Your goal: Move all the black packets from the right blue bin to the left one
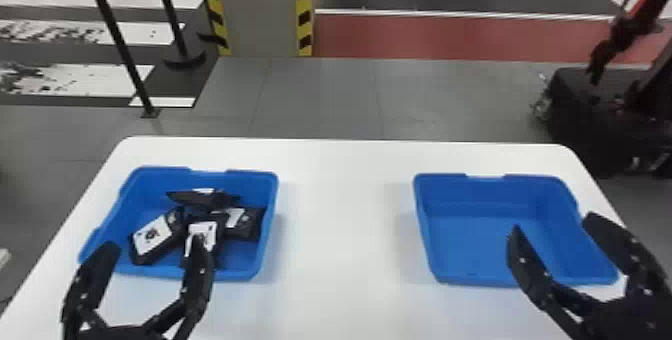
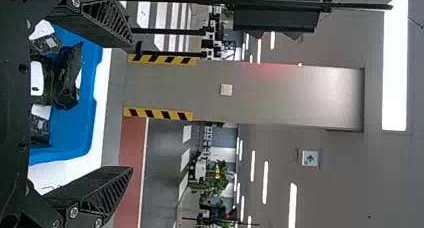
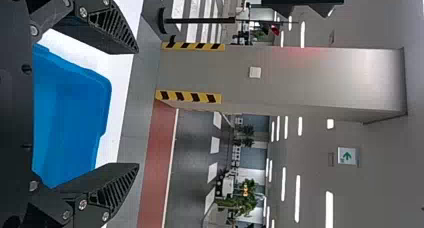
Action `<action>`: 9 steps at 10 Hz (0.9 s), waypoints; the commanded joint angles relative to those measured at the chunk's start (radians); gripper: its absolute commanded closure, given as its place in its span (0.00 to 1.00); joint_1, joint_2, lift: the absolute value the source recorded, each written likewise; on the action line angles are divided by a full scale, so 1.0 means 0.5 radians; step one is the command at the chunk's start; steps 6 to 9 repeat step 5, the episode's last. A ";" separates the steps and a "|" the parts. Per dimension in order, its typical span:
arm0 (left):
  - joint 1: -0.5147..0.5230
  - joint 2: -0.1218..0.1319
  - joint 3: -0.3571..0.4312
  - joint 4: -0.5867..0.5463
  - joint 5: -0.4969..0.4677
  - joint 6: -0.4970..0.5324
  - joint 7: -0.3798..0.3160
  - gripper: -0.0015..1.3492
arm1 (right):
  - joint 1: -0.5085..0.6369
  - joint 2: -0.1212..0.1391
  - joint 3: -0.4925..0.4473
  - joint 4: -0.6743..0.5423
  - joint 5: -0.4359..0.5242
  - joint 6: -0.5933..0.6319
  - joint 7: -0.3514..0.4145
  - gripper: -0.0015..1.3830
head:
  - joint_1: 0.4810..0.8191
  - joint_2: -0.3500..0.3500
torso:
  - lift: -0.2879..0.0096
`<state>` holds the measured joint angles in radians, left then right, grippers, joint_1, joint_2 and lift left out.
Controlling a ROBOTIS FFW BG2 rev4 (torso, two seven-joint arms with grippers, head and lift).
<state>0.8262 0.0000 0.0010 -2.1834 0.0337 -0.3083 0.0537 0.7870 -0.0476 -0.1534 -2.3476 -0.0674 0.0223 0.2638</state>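
Note:
Several black packets (image 1: 202,239) with white labels lie heaped in the left blue bin (image 1: 145,179); in the left wrist view the packets (image 2: 66,78) are beyond the gripper. My left gripper (image 1: 152,249) stands open over the near side of that bin, holding nothing, and its fingers are wide apart in its wrist view (image 2: 132,105). The right blue bin (image 1: 480,244) has bare walls and floor, with no packet in it. My right gripper (image 1: 552,224) is open at that bin's near right side, with nothing between its fingers, also in its wrist view (image 3: 138,108).
Both bins stand on a white table (image 1: 345,214) with a wide gap between them. Past the table are a pillar (image 1: 262,9) with striped edges, black posts (image 1: 117,39) at the left, and a dark machine (image 1: 595,114) at the right.

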 commanded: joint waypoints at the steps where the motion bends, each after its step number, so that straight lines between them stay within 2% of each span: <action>1: 0.002 -0.005 0.001 0.001 0.000 0.003 0.003 0.12 | 0.002 0.000 0.000 0.000 -0.003 0.000 0.000 0.17 | 0.63 0.51 | 0.60; 9: -0.003 -0.005 0.001 0.001 0.003 0.003 0.003 0.12 | 0.006 0.000 0.000 -0.005 -0.003 -0.015 0.000 0.17 | 0.63 0.51 | 0.60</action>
